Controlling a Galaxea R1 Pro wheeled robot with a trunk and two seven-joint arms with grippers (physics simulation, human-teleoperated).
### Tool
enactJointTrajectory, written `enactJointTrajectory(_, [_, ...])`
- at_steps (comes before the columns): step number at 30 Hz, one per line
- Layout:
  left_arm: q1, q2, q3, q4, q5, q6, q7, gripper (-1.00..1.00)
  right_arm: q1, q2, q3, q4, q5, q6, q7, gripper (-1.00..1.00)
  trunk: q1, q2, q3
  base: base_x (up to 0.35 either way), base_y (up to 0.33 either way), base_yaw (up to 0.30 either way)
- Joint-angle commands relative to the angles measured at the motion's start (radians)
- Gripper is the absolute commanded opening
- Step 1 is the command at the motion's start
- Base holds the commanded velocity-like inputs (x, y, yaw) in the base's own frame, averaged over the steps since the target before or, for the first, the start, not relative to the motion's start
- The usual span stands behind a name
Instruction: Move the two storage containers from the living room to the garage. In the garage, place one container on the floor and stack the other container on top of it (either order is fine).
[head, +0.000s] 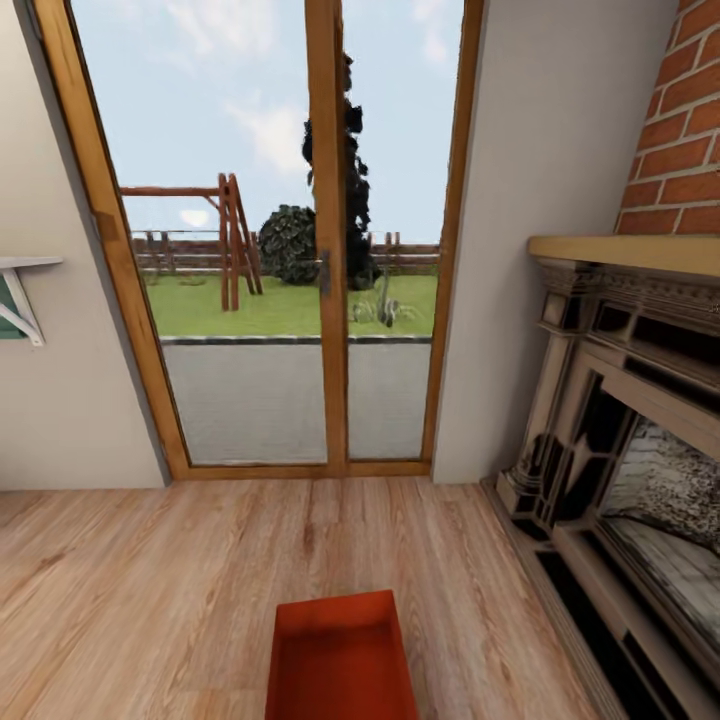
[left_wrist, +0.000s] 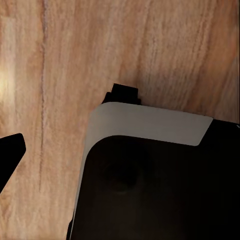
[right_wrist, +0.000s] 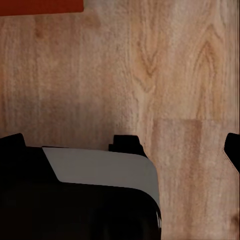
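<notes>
One orange-red storage container lies on the light wood plank floor of the living room, at the bottom middle of the head view, open side up and empty. An edge of the container shows in the right wrist view, apart from the fingers. My right gripper hangs over the planks with its two dark fingertips far apart and nothing between them. One dark fingertip of my left gripper shows at the picture's edge, above bare floor and holding nothing.
A wood-framed glass door to a garden stands straight ahead. A brick fireplace with a dark ornate surround fills the right side. A small wall shelf juts out at the left. My own white and black base shows beneath both wrists.
</notes>
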Motion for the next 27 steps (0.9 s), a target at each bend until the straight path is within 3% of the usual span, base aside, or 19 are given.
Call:
enactJointTrajectory(1, [-0.001, 0.0, 0.001, -0.001, 0.006, 0.004, 0.003, 1.0, -0.001, 0.001, 0.008, 0.002, -0.009, -0.004, -0.001, 1.0, 0.0, -0.001, -0.001, 0.0, -0.268, 0.0])
enactJointTrajectory(7, [-0.001, 0.001, 0.001, -0.001, 0.006, 0.004, 0.003, 1.0, -0.001, 0.002, 0.008, 0.002, -0.009, -0.004, -0.001, 1.0, 0.0, -0.001, -0.001, 0.0, -0.124, 0.01])
enactJointTrajectory(20, [-0.001, 0.001, 0.001, -0.001, 0.006, 0.004, 0.003, 1.0, -0.001, 0.001, 0.009, 0.002, -0.009, -0.004, -0.001, 1.0, 0.0, -0.001, -0.001, 0.0, -0.004, 0.202])
enactJointTrajectory(27, [-0.001, 0.0, 0.001, -0.001, 0.006, 0.004, 0.003, 1.0, -0.001, 0.001, 0.008, 0.002, -0.007, -0.004, -0.001, 1.0, 0.0, -0.001, -0.001, 0.059, 0.132, 0.018])
